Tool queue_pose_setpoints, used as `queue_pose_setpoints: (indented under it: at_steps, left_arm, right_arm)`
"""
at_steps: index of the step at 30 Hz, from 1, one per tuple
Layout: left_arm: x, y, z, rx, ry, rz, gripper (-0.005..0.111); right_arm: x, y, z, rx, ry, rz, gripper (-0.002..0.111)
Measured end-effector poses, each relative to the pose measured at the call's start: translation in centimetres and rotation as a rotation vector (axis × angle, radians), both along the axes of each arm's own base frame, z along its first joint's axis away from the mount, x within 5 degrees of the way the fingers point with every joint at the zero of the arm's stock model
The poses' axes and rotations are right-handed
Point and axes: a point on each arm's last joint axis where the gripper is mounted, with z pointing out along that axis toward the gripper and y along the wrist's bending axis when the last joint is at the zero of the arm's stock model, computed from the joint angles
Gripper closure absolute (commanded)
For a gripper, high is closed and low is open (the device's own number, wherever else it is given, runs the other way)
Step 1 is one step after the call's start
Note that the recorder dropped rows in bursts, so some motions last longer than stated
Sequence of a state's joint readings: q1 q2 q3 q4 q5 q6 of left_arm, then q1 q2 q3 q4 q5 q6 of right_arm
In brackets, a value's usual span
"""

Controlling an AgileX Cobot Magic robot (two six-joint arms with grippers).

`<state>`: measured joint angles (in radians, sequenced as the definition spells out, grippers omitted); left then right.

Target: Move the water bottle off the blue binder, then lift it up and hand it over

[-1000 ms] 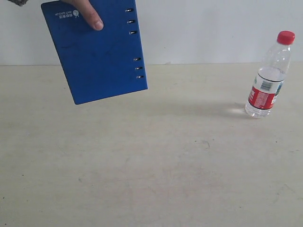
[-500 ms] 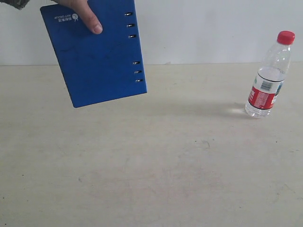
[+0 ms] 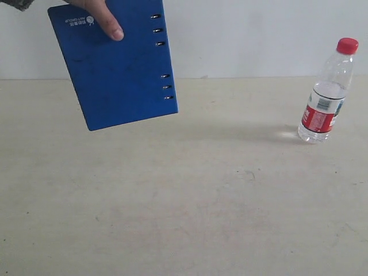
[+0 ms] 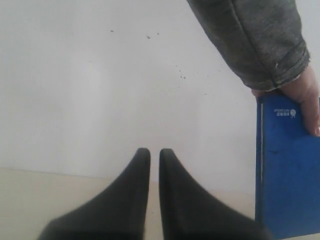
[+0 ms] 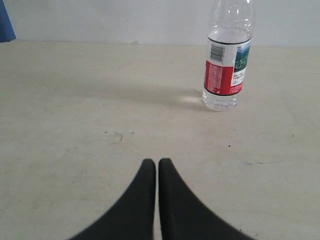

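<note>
The right gripper (image 5: 157,162) has its two black tapered fingers drawn almost together, with only a slit between them, and grips nothing. The left gripper (image 4: 154,152) matches it. Below both lies the matte, scuffed beige table (image 3: 201,201). Ahead of the left gripper and off to one side, a person's hand (image 3: 102,16) holds the flat, smooth blue binder (image 3: 118,69) in the air. The water bottle (image 5: 227,60) stands upright on the table, well ahead of the right gripper. It is tall, narrow, slick plastic, so jaws this narrow would likely topple it.

blue binder (image 3: 118,69) held aloft, water bottle (image 3: 325,95) upright
</note>
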<state>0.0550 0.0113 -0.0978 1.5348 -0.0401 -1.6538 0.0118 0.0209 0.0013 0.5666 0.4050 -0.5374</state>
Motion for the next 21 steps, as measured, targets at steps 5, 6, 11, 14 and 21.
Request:
queue_pose_setpoints:
  at_steps: [5, 6, 11, 14, 21]
  left_arm:
    - [0.3, -0.1, -0.8, 0.0, 0.037, -0.013, 0.1]
    - [0.4, -0.1, -0.8, 0.0, 0.041, -0.013, 0.1]
    - [0.6, -0.3, -1.4, -0.005, 0.062, -0.032, 0.1]
    - [0.9, -0.7, -2.9, -0.094, 0.117, -0.104, 0.1]
    - [0.6, -0.3, -3.0, 0.102, 0.08, -0.057, 0.1]
  right_arm:
    - [0.0, 0.0, 0.0, 0.001, 0.0, 0.0, 0.108]
    - [0.0, 0.0, 0.0, 0.001, 0.0, 0.0, 0.108]
    - [0.0, 0.0, 0.0, 0.001, 0.0, 0.0, 0.108]
    - [0.0, 0.0, 0.0, 0.001, 0.0, 0.0, 0.108]
    - [0.0, 0.0, 0.0, 0.004, 0.0, 0.0, 0.108]
